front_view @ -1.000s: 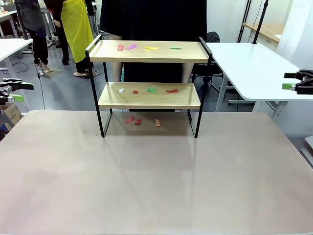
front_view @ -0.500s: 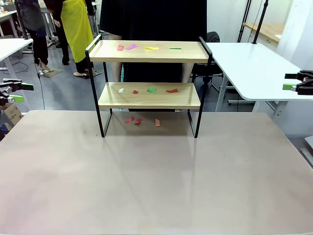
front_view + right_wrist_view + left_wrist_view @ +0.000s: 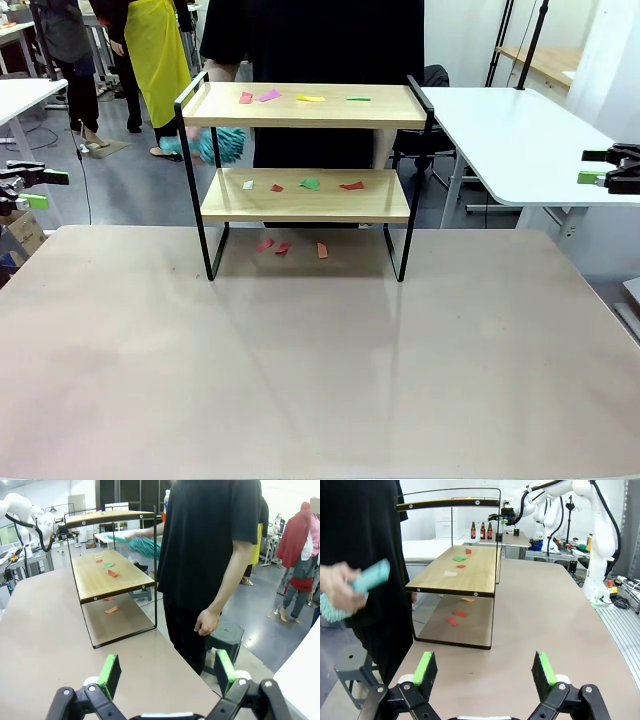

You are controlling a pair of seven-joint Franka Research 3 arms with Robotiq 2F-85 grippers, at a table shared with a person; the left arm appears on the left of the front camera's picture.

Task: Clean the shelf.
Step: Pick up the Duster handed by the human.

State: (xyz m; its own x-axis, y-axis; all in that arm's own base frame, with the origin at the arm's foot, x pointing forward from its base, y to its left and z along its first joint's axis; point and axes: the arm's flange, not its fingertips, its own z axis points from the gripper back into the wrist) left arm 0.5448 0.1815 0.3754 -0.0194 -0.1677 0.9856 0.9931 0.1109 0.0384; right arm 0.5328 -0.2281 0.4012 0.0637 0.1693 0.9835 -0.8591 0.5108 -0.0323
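Person holds a teal duster (image 3: 226,143) beside the shelf (image 3: 305,208).
The left wrist view adds the hand (image 3: 336,584) gripping its handle. The left gripper (image 3: 485,668) and right gripper (image 3: 167,670) are spread and empty.

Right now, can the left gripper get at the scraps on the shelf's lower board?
Probably yes. The left gripper is open and faces the open end of the shelf, nothing on the table between; the person's hand with a teal duster hovers nearby.

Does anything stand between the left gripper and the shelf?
Nothing visible does. Bare table lies between the open left gripper and the shelf. The person's hand, holding a teal duster, is on the shelf's far side.
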